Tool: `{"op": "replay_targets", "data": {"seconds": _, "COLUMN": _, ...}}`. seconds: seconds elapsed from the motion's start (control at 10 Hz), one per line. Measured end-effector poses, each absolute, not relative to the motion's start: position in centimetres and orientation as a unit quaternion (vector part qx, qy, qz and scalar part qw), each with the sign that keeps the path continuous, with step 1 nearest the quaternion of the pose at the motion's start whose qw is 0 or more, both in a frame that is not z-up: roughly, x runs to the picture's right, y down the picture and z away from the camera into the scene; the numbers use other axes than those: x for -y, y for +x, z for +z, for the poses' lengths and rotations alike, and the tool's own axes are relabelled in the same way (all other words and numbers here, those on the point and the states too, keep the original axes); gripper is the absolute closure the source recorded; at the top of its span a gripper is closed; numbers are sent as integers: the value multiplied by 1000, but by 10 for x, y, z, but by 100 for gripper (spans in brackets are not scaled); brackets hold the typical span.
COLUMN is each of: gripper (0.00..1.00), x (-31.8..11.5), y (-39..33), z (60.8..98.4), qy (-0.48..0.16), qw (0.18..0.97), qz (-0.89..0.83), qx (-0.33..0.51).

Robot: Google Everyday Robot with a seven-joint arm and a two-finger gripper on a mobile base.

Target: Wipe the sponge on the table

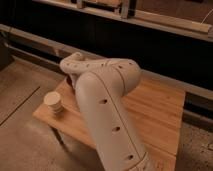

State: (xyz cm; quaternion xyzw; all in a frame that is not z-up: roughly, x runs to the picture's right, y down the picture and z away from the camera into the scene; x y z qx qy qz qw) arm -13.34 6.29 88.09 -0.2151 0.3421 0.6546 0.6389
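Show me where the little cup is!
In the camera view, the cup stands near the left front corner of the table, left of the white arm. The gripper is hidden behind that arm.

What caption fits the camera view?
White arm bends over the wooden table, blocking its hand and the sponge from view; a pale cup stands at the left edge.

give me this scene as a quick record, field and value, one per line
table: light wooden plank top
arm: white, bent across the table's left half, blocking much of the view
end effector: not in view, hidden behind the arm
sponge: not visible, possibly behind the arm
cup: pale, upright, near the table's left corner, apart from the arm
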Motion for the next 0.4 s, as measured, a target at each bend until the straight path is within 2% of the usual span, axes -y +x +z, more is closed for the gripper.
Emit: {"op": "replay_targets", "data": {"seconds": 0.4, "gripper": 100, "x": -80, "y": -139, "z": 861, "qy": -221, "qw": 629, "qz": 663, "qx": -342}}
